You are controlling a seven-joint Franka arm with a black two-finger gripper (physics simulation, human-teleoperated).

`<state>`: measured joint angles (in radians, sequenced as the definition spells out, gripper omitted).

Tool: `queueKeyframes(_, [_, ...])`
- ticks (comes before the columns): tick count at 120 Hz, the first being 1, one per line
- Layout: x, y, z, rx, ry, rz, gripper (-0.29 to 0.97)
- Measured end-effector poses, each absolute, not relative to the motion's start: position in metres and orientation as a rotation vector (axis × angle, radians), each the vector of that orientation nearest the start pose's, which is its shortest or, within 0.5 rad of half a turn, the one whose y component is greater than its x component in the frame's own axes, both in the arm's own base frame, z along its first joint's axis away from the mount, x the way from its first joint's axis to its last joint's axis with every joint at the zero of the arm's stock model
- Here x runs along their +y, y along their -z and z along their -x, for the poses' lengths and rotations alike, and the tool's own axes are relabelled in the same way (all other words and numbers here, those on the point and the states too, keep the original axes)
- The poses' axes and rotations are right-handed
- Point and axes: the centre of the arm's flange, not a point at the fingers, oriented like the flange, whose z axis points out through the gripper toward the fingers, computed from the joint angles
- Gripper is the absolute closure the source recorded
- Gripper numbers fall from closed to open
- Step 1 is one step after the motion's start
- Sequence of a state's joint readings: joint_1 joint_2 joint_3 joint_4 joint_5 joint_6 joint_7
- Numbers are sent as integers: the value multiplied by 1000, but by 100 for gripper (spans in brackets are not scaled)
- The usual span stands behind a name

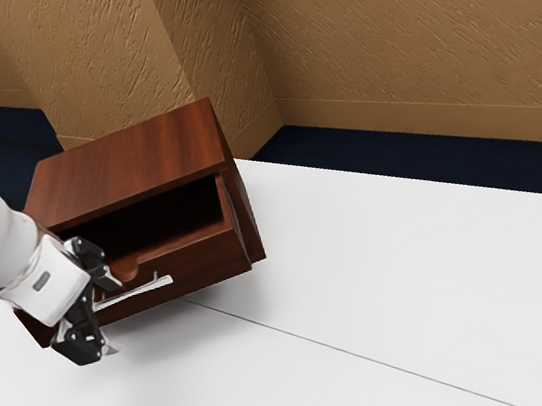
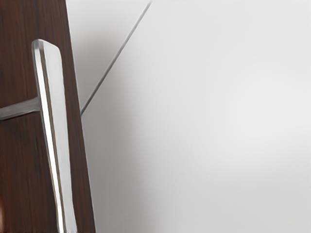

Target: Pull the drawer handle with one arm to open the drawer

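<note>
drawer (image 1: 172, 255) sits partly out of the cabinet (image 1: 135, 167), far left on the table (image 1: 393, 277). gripper (image 1: 90, 303) is at the handle (image 1: 141, 287)'s left end; i cannot tell whether it's clamped. that close to the tip, it could slip off mid-pull.

Side overview; close wrist view; shared handle (image 1: 138, 289)

Drawer (image 1: 173, 262) on the dark wood cabinet (image 1: 135, 167) sits partly out, with the gripper (image 1: 101, 300) right at its silver handle (image 1: 142, 289).
</note>
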<state>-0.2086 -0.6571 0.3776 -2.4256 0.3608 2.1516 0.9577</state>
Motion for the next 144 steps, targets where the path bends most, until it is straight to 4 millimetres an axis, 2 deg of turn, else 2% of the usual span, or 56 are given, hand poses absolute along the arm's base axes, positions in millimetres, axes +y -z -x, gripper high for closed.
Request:
queueKeyframes(26, [103,-561,-383,1315,370,2524,0])
queueKeyframes(40, [105,-575,-382,1300,382,2537,0])
queueKeyframes(58, [105,-620,-386,1248,414,2560,0])
queueKeyframes(71, [92,-667,-407,1190,391,2575,0])
queueKeyframes(79, [86,-683,-416,1142,375,2630,0])
queueKeyframes(102, [76,-690,-420,976,332,2790,0])
queueKeyframes(106, [69,-693,-423,959,331,2803,0])
queueKeyframes(118, [51,-693,-461,889,264,2844,0])
queueKeyframes(127, [46,-694,-478,828,239,2876,0])
queueKeyframes(144, [43,-702,-487,721,221,2926,0])
